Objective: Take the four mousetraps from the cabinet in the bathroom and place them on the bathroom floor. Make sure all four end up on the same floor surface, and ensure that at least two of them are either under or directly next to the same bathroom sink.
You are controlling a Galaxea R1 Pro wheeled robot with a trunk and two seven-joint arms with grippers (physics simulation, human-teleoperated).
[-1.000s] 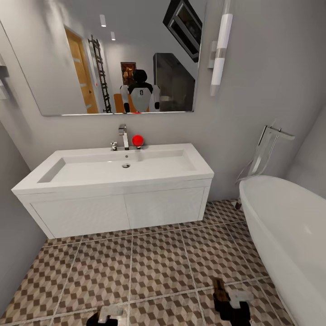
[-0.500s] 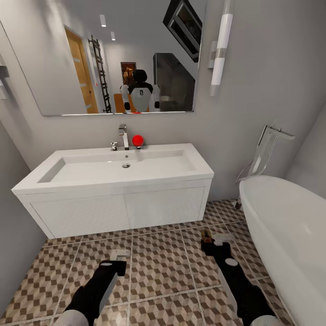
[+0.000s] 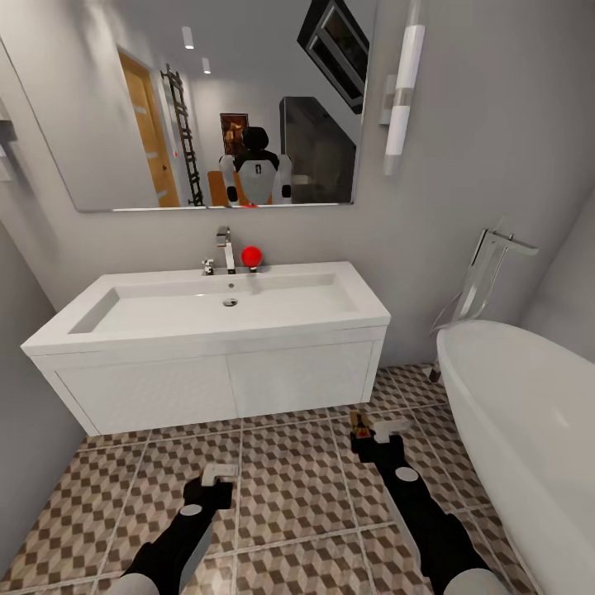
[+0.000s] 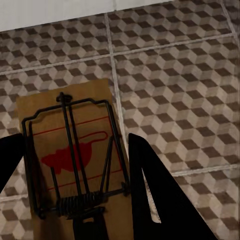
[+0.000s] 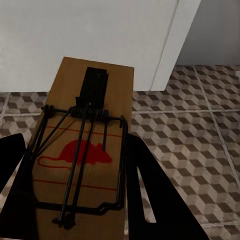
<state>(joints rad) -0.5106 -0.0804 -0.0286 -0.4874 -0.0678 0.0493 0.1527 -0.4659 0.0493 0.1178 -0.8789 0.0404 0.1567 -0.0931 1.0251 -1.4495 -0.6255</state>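
We stand facing the sink (image 3: pixel 207 318), and both of our arms reach out low over the bathroom floor (image 3: pixel 289 487) in front of its white vanity. Our left gripper (image 3: pixel 218 473) is clamped on a mousetrap (image 4: pixel 67 155), the tan board held flat between the two dark fingers with tile passing beneath it, short of the vanity's left door. Our right gripper (image 3: pixel 373 430) grips a second mousetrap (image 5: pixel 87 155), which hangs nearer the sink, in front of the vanity's right door, just short of its right corner. Neither board touches the tiles yet, as far as we can judge. The risk we see from here is a drop from height: let go while a trap is tilted or well above the floor, and it could bounce, flip, or skid away from the sink, so it no longer counts as next to it. The right trap could also knock the vanity front if we push forward carelessly, twisting it in the fingers. Lowering each board close to the tiles before releasing should avoid that
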